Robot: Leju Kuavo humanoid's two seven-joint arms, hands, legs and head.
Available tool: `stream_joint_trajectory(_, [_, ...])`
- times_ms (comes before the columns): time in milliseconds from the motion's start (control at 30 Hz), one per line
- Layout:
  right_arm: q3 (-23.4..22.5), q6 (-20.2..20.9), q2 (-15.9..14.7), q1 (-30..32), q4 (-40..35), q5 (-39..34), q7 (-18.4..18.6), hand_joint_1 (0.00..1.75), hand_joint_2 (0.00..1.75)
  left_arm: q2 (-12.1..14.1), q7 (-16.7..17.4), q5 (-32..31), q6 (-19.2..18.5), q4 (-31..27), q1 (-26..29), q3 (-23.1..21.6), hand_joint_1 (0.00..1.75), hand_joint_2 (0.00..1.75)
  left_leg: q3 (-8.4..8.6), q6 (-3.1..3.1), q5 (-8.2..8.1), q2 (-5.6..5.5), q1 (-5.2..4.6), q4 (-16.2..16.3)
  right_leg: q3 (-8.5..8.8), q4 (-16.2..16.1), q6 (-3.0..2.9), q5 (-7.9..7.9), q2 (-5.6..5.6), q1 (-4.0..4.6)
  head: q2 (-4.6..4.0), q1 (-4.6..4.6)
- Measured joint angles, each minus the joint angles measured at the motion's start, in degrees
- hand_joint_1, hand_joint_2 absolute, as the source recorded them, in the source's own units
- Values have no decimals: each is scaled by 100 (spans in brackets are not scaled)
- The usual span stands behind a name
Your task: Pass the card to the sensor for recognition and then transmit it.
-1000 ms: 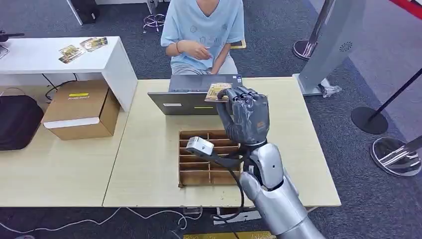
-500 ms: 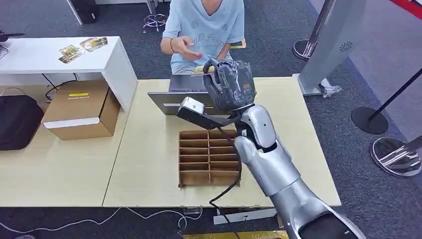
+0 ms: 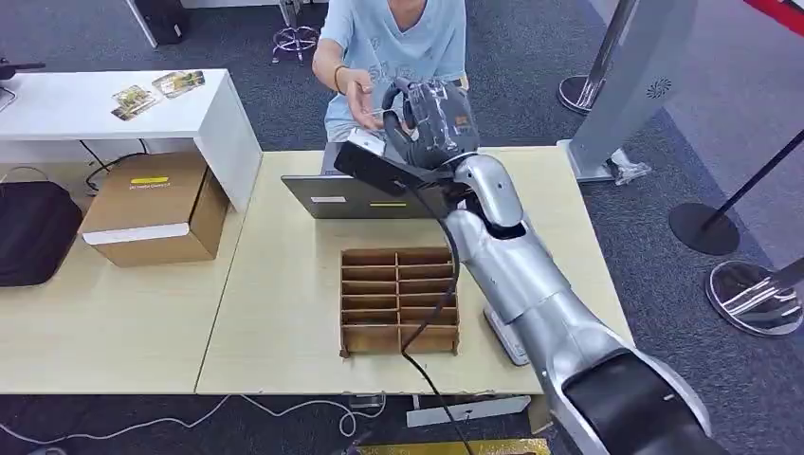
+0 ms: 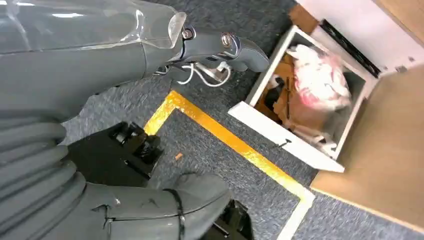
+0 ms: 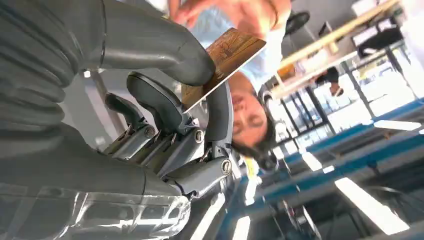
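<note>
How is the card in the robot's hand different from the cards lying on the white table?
The card is held up in the air, pinched by the right hand in front of a person; the cards on the white table lie flat with nobody touching them. The held card is alone; those on the white table are several, spread loosely. All look brownish gold with printed pictures.

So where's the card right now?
The card is pinched in the robot's right hand, raised beyond the laptop at the table's far edge, right by the seated person's outstretched hand.
</note>
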Motion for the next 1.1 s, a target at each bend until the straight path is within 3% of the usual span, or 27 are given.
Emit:
stream_joint_trajectory(133, [11,-50,89,-297,497,186,187,169,175,0,48,-200,177,0,-45,-216,0,175,-1,0,0,-1,0,0,0,0,0,0,-1,0,0,0])
stream_joint_trajectory(167, [48,-131,111,-384,628,409,277,166,175,0,48,-279,229,0,-53,-285,0,0,-1,0,0,-1,0,0,0,0,0,0,-1,0,0,2])
stream_joint_trajectory(233, [149,-164,155,-556,861,713,400,168,175,0,63,-501,317,0,-71,-435,0,0,0,0,0,1,0,0,0,0,0,0,1,0,0,0])
stream_joint_trajectory(300, [214,-145,205,-651,1024,867,465,169,175,11,189,-1227,413,0,-110,-750,0,0,0,0,0,-1,0,1,0,-1,0,0,-2,0,0,0])
stream_joint_trajectory(367, [291,-96,245,-711,1123,1026,516,168,175,13,968,-2790,36,0,-259,-1416,0,0,-2,0,1,-6,-1,1,0,0,0,0,-8,0,0,0])
stream_joint_trajectory(400, [325,-59,277,-739,1164,1084,552,168,175,17,1358,-3648,-129,0,-337,-1994,0,0,-2,0,1,-2,-1,1,0,0,0,0,-4,0,0,2])
stream_joint_trajectory(467, [365,-9,326,-794,1237,1154,654,169,175,33,1458,-4508,-50,-2,-426,-2623,0,0,1,0,0,6,-1,1,0,0,0,2,4,0,0,0])
stream_joint_trajectory(533, [391,22,345,-831,1304,1202,702,162,175,50,1584,-4423,-78,-2,-473,-3032,0,0,1,0,0,2,-1,1,0,-1,0,2,1,0,0,2])
stream_joint_trajectory(633, [428,9,354,-878,1401,1334,758,161,175,77,1792,-4684,-431,-2,-593,-3603,0,0,1,0,0,0,-1,1,1,0,0,2,0,0,0,0])
stream_joint_trajectory(733, [437,-11,354,-894,1481,1405,774,161,175,92,1832,-4614,-250,-2,-617,-3838,0,0,2,0,0,1,-1,1,0,0,0,2,2,0,0,0])
stream_joint_trajectory(800, [435,-13,352,-896,1512,1445,791,145,175,96,1764,-4432,-34,-2,-602,-3840,0,0,2,0,0,1,-1,1,0,0,0,2,2,0,0,0])
stream_joint_trajectory(833, [435,-18,350,-900,1527,1458,791,113,175,98,1720,-4356,65,-2,-592,-3840,0,0,2,0,0,1,-1,1,0,0,0,2,2,0,0,0])
stream_joint_trajectory(867, [435,-22,345,-904,1541,1460,789,9,175,98,1685,-4321,118,-2,-584,-3838,0,0,2,0,0,1,-1,1,0,-1,0,2,2,0,0,0])
stream_joint_trajectory(933, [417,-37,334,-905,1562,1460,780,0,175,101,1578,-4266,146,-2,-557,-3827,0,0,2,0,0,1,-1,1,0,-1,0,2,2,0,0,0])
stream_joint_trajectory(1100, [352,-90,299,-905,1586,1460,750,0,175,107,1399,-4157,173,-2,-507,-3711,0,0,1,0,0,2,-1,1,-1,-1,0,2,2,0,0,0])
